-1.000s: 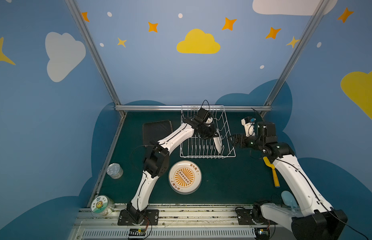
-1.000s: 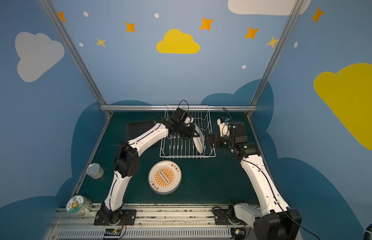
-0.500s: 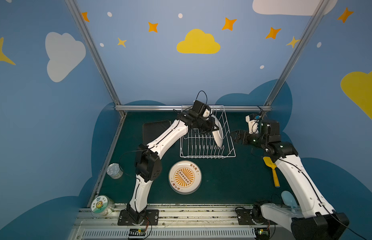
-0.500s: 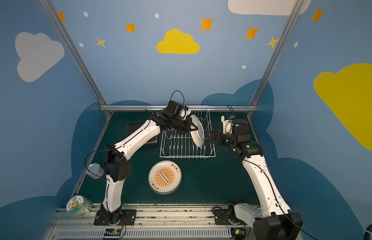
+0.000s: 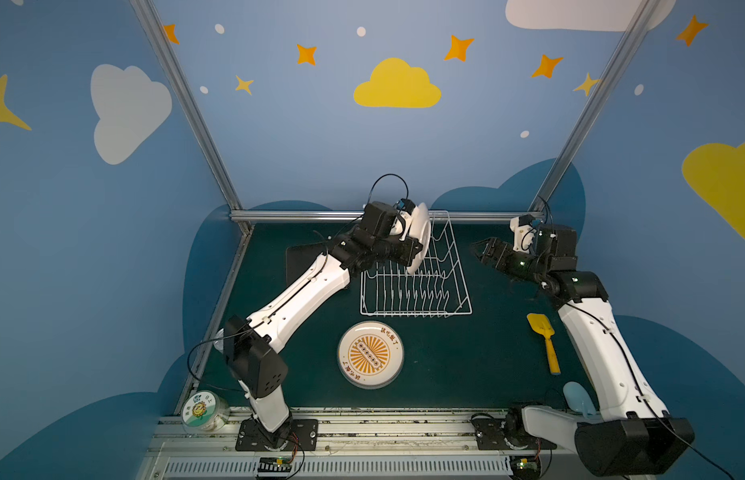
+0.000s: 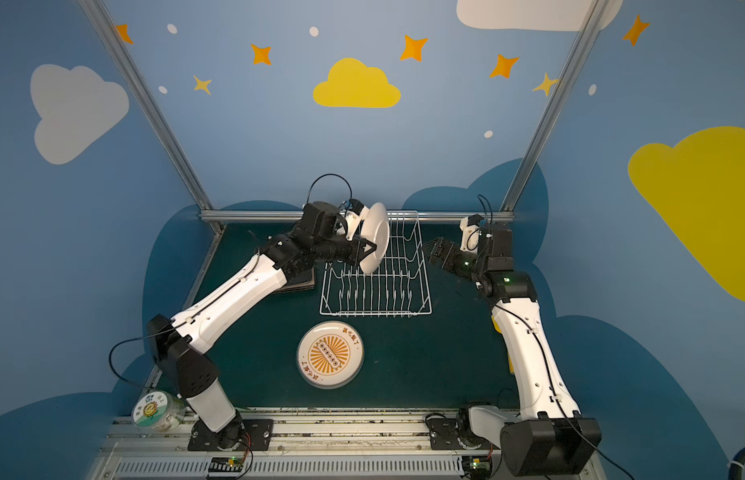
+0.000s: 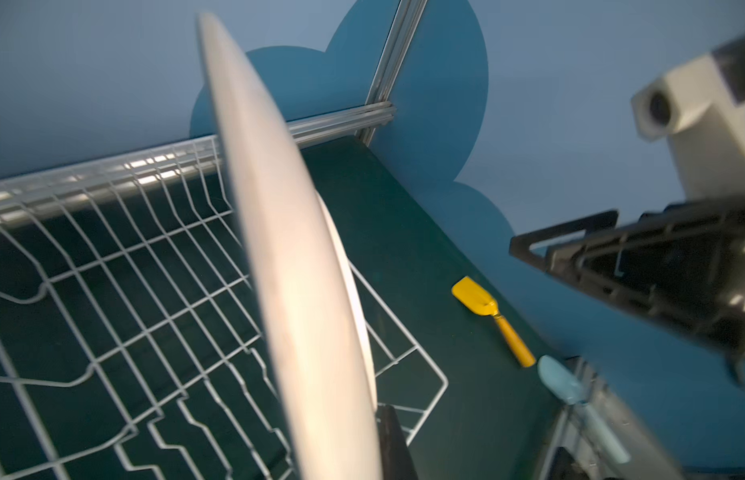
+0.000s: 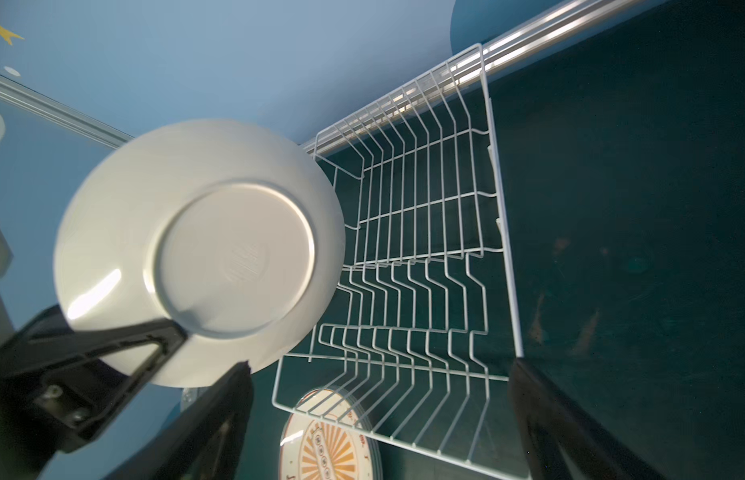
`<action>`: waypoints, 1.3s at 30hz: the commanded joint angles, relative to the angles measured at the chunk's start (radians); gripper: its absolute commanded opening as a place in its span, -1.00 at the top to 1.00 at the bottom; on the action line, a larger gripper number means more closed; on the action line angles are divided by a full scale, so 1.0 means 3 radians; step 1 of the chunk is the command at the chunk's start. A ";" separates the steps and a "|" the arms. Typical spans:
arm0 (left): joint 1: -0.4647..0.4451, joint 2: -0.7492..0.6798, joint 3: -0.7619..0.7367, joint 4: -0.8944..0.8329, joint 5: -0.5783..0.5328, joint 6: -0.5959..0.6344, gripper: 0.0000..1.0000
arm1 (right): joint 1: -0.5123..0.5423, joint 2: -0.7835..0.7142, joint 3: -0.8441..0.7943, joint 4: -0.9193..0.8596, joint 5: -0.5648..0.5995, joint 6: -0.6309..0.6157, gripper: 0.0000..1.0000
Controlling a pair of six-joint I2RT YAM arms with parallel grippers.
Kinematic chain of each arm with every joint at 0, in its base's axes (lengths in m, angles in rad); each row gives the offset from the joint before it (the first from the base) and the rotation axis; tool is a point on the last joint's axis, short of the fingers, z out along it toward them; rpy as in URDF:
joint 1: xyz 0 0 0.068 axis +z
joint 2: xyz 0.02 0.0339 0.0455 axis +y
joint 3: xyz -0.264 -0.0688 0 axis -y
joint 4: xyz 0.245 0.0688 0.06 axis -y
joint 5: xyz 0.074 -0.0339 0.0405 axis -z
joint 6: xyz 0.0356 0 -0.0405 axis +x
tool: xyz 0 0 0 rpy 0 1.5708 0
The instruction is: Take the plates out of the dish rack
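My left gripper [image 5: 412, 254] is shut on the rim of a round white plate [image 5: 420, 232], held on edge in the air above the back left of the dish rack [image 5: 460, 291]. The right wrist view shows this plate's [image 8: 204, 249] bare underside, with one black finger [image 8: 154, 340] across it. No plate stands between the white wire rack's tines [image 8: 499, 208]. A round plate with an orange centre [image 5: 371, 354] lies flat in front of the rack. A dark square plate [image 5: 304, 259] lies left of it, partly under my left arm. Right of the rack, my right gripper [image 5: 481, 249] hovers open and empty.
A yellow spatula [image 5: 543, 336] and a pale blue spatula [image 5: 576, 399] lie on the green mat beside my right arm. A clear tub with a sunflower label [image 5: 202, 411] stands at the front left corner. A metal rail [image 5: 300, 215] runs just behind the rack.
My left gripper has lifted the white plate up out of the rack and carried it toward the back left. The right gripper has drawn slightly back and stayed open.
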 commanded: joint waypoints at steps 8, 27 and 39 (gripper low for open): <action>-0.0224 -0.0750 -0.1204 0.1297 -0.0598 0.2176 0.94 | 0.0000 0.0286 0.0229 0.0489 -0.0640 0.0566 -0.84; -0.0802 -0.0594 -0.2005 0.2558 -0.1998 0.4515 0.94 | 0.0426 0.0686 0.0505 -0.0112 -0.0476 0.0344 -0.64; -0.0835 -0.0526 -0.2057 0.2673 -0.2046 0.4669 0.94 | 0.0497 0.0833 0.0528 -0.0200 -0.0483 0.0329 -0.17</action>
